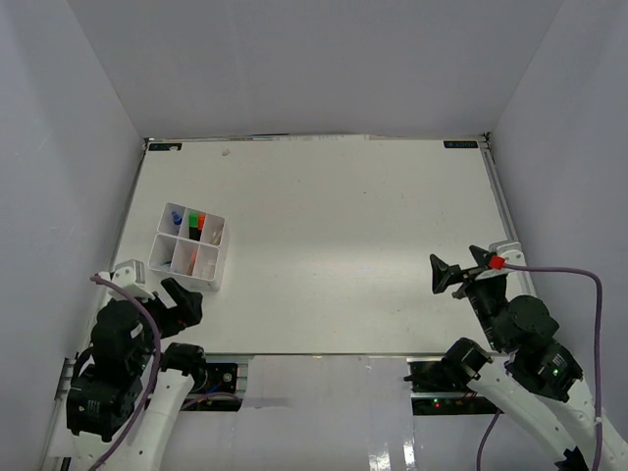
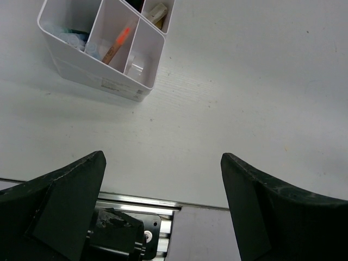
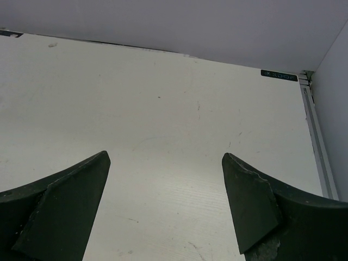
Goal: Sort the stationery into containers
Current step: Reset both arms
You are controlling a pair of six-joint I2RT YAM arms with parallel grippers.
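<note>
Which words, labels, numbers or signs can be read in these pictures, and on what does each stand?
No text reads clearly.
Right corner label, dark, on the table's far edge: white letters, too blurred.
Left corner label, dark, same edge: too small.
Organizer tray, front wall: faint print, too blurred.

A white table [image 1: 343,245] fills the booth, faintly scuffed (small specks show in the right wrist view). A plain pale back wall [image 1: 314,59], a left wall [image 1: 59,147] and a right wall [image 1: 579,118] close it in. Small black labels [image 1: 459,144] mark its far corners. A metal rail [image 2: 147,202] edges its near side. The light is soft and even.
</note>
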